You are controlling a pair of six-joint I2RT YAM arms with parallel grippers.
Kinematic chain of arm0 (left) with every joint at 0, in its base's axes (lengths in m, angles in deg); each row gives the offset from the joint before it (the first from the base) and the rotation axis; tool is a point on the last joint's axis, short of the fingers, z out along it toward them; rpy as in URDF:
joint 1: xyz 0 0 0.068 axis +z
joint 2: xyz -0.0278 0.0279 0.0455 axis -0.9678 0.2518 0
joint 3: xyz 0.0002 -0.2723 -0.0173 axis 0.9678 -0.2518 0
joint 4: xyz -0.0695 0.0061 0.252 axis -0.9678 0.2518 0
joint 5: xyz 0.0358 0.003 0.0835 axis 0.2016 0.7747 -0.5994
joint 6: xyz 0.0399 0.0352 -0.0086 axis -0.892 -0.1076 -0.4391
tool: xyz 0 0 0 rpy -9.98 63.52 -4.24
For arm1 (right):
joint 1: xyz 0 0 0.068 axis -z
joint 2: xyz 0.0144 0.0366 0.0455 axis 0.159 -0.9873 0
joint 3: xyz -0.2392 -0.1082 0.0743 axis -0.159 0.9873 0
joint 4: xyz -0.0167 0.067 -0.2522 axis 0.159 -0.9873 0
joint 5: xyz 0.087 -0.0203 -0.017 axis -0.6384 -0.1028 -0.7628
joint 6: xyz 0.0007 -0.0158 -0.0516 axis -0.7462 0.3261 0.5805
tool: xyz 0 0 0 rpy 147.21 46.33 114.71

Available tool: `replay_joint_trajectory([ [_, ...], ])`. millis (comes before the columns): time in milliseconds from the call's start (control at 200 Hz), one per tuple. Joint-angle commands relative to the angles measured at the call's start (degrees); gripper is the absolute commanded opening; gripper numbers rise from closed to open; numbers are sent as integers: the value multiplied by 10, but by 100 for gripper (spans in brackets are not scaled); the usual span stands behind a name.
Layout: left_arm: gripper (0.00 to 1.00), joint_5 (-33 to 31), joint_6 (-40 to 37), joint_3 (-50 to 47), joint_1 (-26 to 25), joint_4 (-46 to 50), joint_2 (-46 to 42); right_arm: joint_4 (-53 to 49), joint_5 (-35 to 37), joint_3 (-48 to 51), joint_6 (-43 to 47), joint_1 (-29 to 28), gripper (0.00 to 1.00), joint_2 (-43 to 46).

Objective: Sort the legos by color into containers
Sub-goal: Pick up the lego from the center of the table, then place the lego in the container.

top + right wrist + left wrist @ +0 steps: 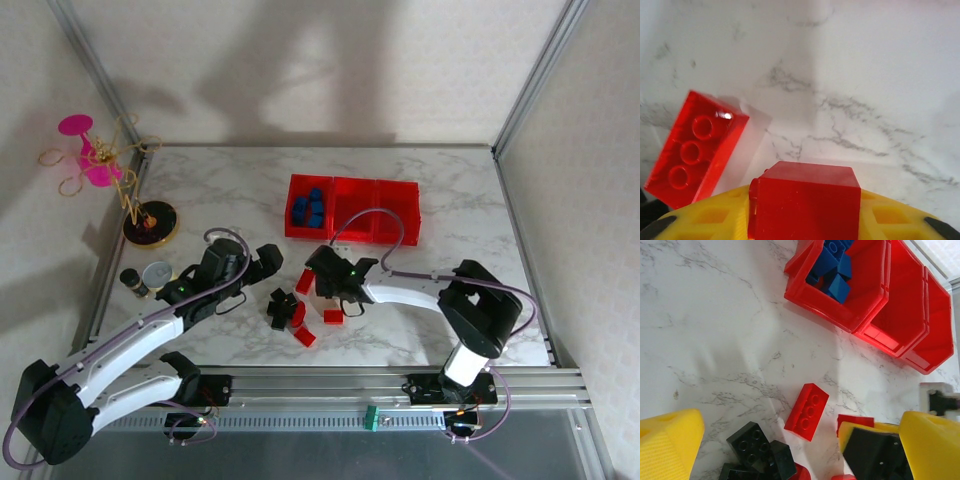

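Top view: the bins [352,182] sit toward the table's [200,180] far edge, with blue legos [308,207] in the left one. Loose red and black legos [283,308] lie near the middle of the near edge. The right pincer [325,285] is down among them, and the left pincer [262,262] is just beside it.

Left wrist: the left pincer's yellow fingers [670,445] stand wide apart, released. Between them lie black legos and a studded brick [807,411].

Right wrist: the right pincer [805,215] is grasping a red brick [805,195] between yellow pads. The studded brick lies tilted just to its left.
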Motion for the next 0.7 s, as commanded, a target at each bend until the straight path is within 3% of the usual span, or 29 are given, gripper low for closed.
replay_joint_trajectory([
  [0, 99, 5, -8, 30, 5, -12, 12, -18, 12, -27, 23, 32, 37, 35],
  [330, 100, 2, -31, 93, 5, -39, 72, 4, 21, -121, 114, 153, 37, 0],
  [696, 100, -4, -36, 136, 13, -70, 133, 45, 18, -269, 162, 229, 37, -155],
])
